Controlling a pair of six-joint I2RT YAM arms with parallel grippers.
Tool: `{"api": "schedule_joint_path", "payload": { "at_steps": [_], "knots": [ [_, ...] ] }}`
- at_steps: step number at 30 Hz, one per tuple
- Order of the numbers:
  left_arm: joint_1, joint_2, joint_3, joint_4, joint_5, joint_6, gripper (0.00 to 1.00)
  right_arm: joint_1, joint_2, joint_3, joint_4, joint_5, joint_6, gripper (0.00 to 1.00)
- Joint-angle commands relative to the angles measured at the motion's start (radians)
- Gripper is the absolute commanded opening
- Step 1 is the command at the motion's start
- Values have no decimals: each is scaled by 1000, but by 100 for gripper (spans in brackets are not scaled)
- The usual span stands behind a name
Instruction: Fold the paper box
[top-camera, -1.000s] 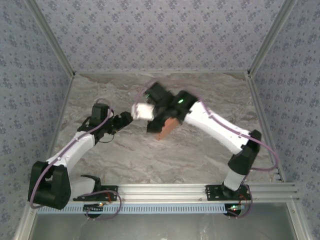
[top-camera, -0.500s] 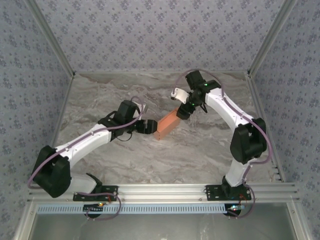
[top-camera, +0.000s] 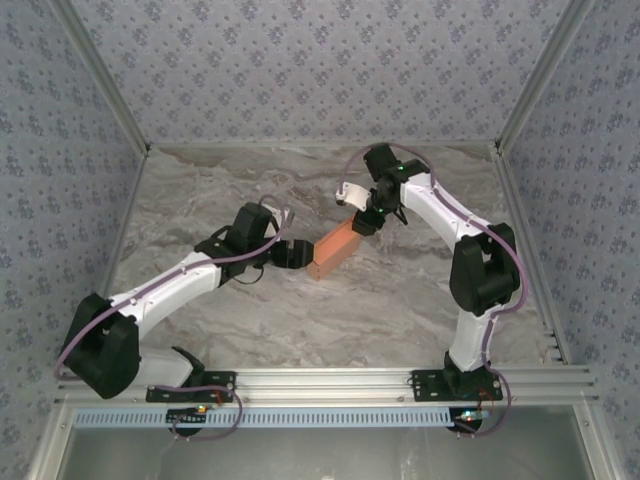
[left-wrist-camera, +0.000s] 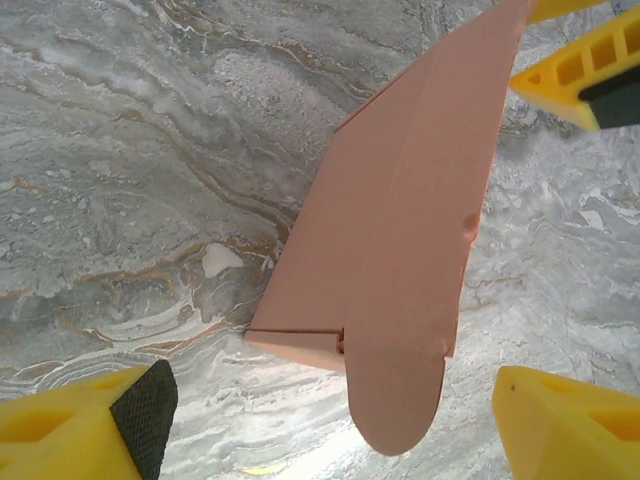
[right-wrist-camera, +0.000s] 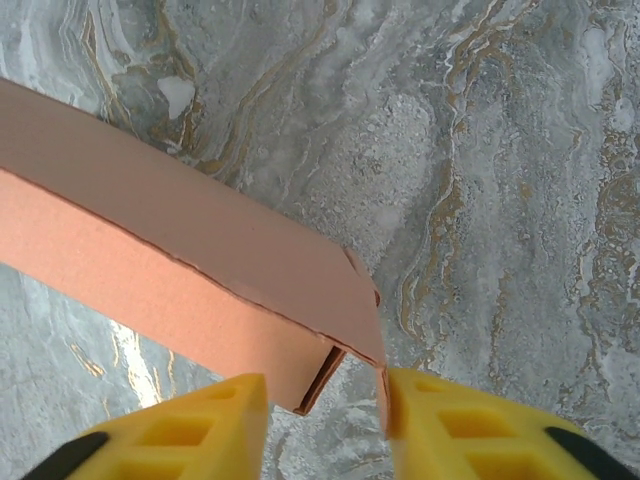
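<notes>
The right gripper (right-wrist-camera: 325, 390) straddles one end of the box (right-wrist-camera: 180, 250), jaws narrowed; whether they pinch it cannot be told. The left gripper (left-wrist-camera: 330, 395) stands wide apart around the opposite rounded flap (left-wrist-camera: 395, 410). The salmon box lies mid-table (top-camera: 200, 200), its body formed; closing the ends looks in hand, and tucking that flap next calls for a braced far end.

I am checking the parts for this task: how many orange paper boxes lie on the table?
1. The paper box lies near the middle of the table, between the left hand and the right hand. Another one hidden from view seems unlikely.
</notes>
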Motion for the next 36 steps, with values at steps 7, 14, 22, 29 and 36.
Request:
{"api": "schedule_joint_path", "payload": {
  "at_steps": [7,14,22,29,36],
  "knots": [
    [58,-76,-33,-21,-53,-78,85,36,-49,-53,48,40,135,24],
    [88,-98,-34,-66,-83,-141,85,91,-117,-137,135,216,383,10],
    [99,-128,-17,-39,-54,-135,86,139,-210,-259,270,316,699,7],
    [98,-158,-50,29,-87,-112,85,163,-241,-294,322,401,918,3],
    [61,-85,-34,48,-137,-71,79,165,-229,-296,309,410,1040,3]
  ]
}}
